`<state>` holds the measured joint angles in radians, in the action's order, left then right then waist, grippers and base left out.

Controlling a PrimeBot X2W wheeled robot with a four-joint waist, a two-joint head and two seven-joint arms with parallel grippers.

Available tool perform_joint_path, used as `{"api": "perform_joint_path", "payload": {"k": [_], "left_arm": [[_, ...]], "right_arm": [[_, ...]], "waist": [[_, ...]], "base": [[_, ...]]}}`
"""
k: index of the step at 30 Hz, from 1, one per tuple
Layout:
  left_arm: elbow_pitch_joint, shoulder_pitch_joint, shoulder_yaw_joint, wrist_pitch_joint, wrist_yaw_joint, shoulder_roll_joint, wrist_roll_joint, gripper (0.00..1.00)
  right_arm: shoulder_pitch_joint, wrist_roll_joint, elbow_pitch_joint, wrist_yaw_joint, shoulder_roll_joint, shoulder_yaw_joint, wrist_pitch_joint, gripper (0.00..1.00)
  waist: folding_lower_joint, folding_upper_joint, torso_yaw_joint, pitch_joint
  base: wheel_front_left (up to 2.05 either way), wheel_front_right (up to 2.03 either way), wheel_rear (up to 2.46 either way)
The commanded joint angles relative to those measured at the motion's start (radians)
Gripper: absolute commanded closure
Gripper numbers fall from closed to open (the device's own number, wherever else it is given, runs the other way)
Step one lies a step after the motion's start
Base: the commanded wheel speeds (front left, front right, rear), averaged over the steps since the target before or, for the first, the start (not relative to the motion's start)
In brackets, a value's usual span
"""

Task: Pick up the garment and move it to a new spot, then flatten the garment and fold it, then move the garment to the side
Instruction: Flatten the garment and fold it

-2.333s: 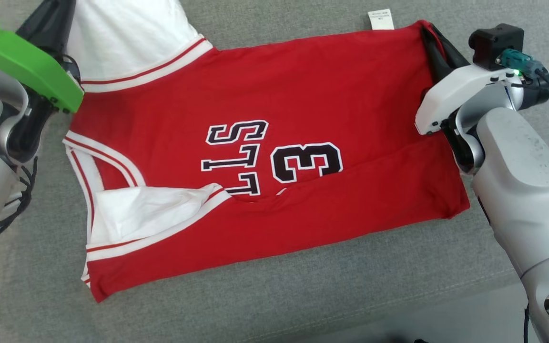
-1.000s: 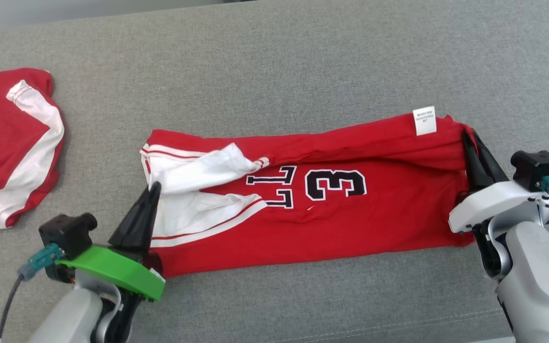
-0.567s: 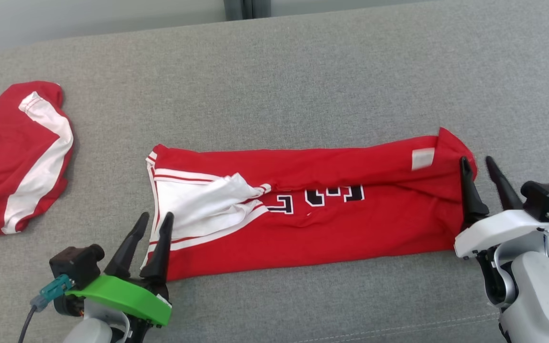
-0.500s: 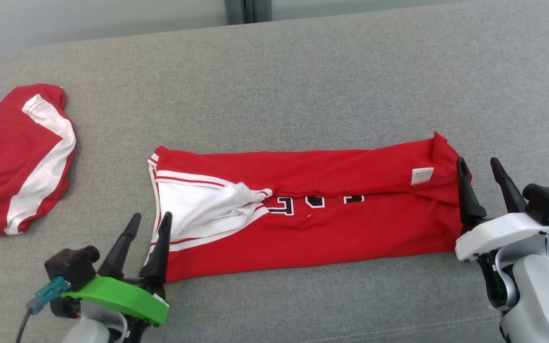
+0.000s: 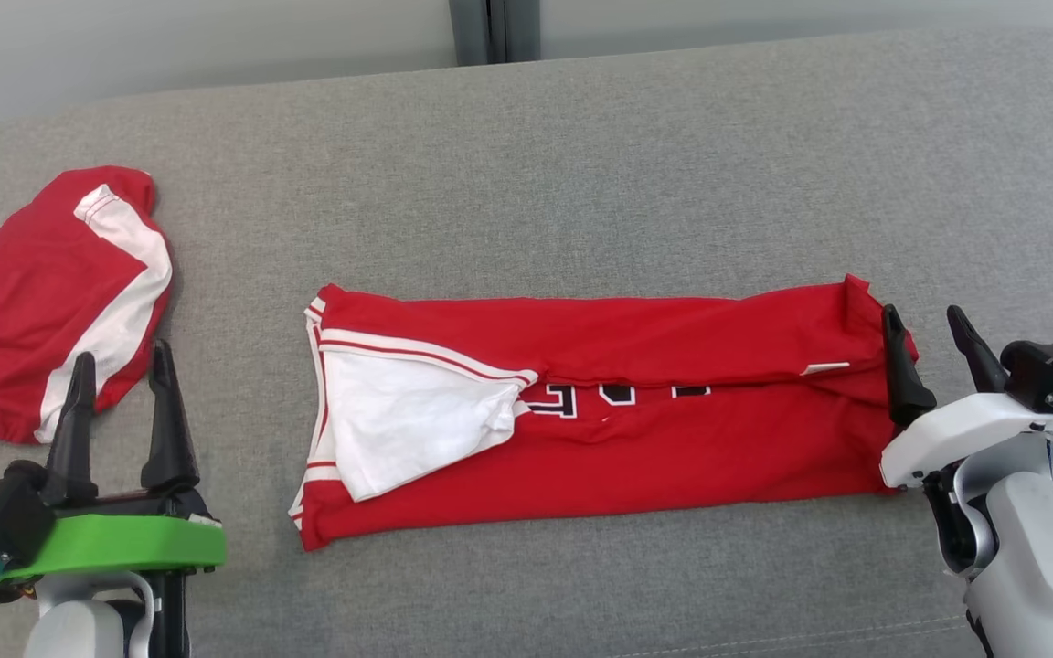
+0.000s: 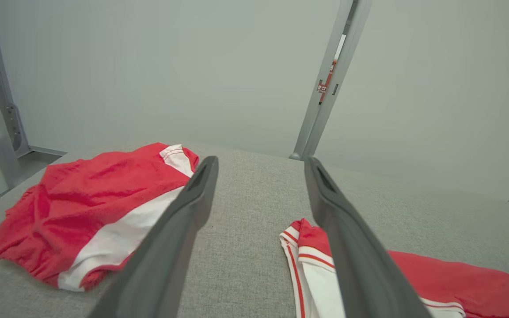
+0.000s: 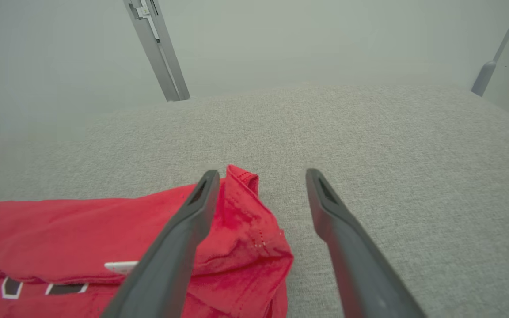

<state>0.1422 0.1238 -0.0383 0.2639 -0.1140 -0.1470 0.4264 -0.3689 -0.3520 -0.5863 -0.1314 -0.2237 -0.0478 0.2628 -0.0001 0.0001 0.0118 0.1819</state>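
1. Grey upholstered surface: the whole work area, bearing both garments.
2. Red jersey, the task's garment: flat at centre, laid left to right as a long band. Far long edge folded over toward the near edge, black lettering half covered. White lining exposed at the left end.
3. Second red-and-white garment: crumpled at far left, well apart from the jersey. Judged no part of this step.
4. Left gripper: fingers spread, nothing between them. Moving, at the near right edge of the crumpled one, apart from the jersey's left end.
5. Right gripper: fingers spread, cloth let go. Sitting at the jersey's right end, upturned hem corner just beside the finger nearer the jersey, not pinched.
6. Small white tag: at the fold line near the right end.
7. Step in hand, judged: folding, with the first lengthwise fold laid and released; move to the side not yet done.
8. Next move, judged: fresh pinch at the jersey's right end with the right gripper, left gripper kept open. Loose lining to be watched for slipping out.
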Motion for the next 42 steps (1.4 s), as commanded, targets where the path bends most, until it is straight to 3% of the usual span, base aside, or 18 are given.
{"api": "perform_joint_path", "payload": {"k": [1,8,13,14,16,25,35,42], "left_arm": [[-0.009,-0.017,-0.023,0.000,-0.004,0.010,-0.035,0.00],[-0.034,-0.030,-0.114,0.000,-0.014,0.057,-0.168,0.00],[-0.022,-0.041,-0.141,0.000,-0.017,0.078,-0.201,0.00],[-0.020,-0.043,-0.144,0.000,-0.017,0.080,-0.204,0.00],[-0.016,-0.041,-0.150,0.000,-0.018,0.085,-0.213,0.00],[-0.008,-0.050,-0.148,0.000,-0.018,0.089,-0.226,0.00],[-0.002,-0.081,-0.156,0.000,-0.018,0.084,-0.263,0.00],[-0.003,-0.101,-0.173,0.000,-0.018,0.084,-0.273,0.00]], "right_arm": [[-0.019,0.007,-0.027,0.002,0.002,0.008,0.003,0.00],[-0.061,-0.001,-0.185,0.002,0.020,0.027,0.003,0.00],[-0.068,-0.012,-0.279,0.002,0.038,0.005,0.002,0.00],[-0.068,-0.020,-0.293,0.002,0.041,0.001,0.001,0.25],[-0.071,-0.035,-0.316,0.001,0.048,-0.016,0.000,1.00],[-0.088,-0.074,-0.288,0.002,0.005,-0.010,0.001,1.00],[-0.054,-0.089,-0.260,0.002,-0.132,0.096,0.002,1.00],[-0.053,-0.091,-0.203,0.002,-0.121,0.086,0.001,1.00]], "waist": [[0.0001,-0.0001,0.012,0.008],[0.0001,-0.0001,0.040,0.030],[0.0001,-0.0001,0.050,0.035],[0.0001,-0.0001,0.050,0.034],[0.0001,-0.0001,0.050,0.032],[0.0001,-0.0001,0.038,0.012],[0.0001,-0.0001,0.028,-0.036],[0.0001,-0.0001,0.013,-0.059]], "base": [[0.00,0.00,0.00],[0.00,0.00,0.00],[0.00,0.00,0.00],[0.00,0.00,0.00],[0.00,0.00,0.00],[0.00,0.00,0.00],[0.00,0.00,0.00],[0.00,0.00,0.00]]}}
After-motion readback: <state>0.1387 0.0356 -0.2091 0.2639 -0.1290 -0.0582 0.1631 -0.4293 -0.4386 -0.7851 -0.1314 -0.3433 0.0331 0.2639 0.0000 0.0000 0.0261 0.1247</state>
